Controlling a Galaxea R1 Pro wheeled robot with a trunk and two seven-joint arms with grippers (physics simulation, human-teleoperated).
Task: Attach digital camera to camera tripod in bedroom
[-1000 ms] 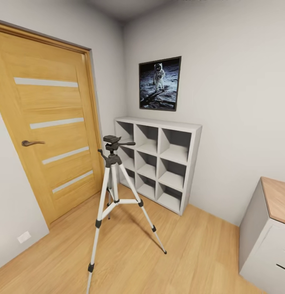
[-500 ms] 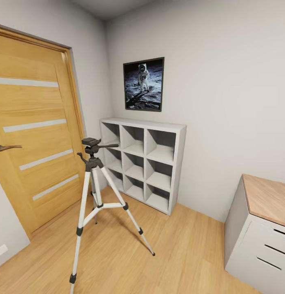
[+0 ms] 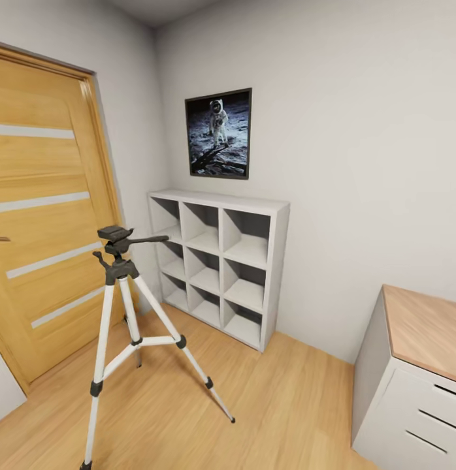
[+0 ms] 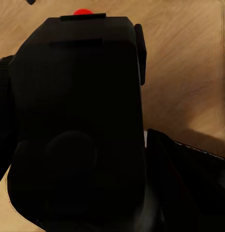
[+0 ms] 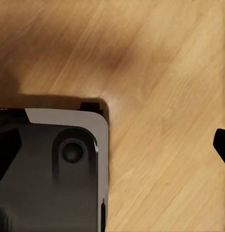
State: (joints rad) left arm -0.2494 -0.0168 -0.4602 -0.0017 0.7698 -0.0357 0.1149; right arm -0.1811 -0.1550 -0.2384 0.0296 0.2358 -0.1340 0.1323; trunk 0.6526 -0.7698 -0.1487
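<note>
The digital camera (image 4: 76, 125) is already in hand: in the left wrist view its black body with the small red dot on top sits right in front of the lens, apparently held by the left end effector, whose fingers are hidden behind it, so the exact grip cannot be confirmed. The camera tripod (image 3: 120, 307) stands upright on the bedroom's wood floor (image 3: 267, 405), between the wooden door (image 3: 38, 215) and the white cube shelves (image 3: 218, 264), its head bare and the pan handle pointing toward the shelves. What is left, by my judgement, is closing in on the tripod, raising the camera and seating it on the head. The right wrist view looks down at floor and a dark part of the robot; whether the right end effector is wide or narrow cannot be told.
</note>
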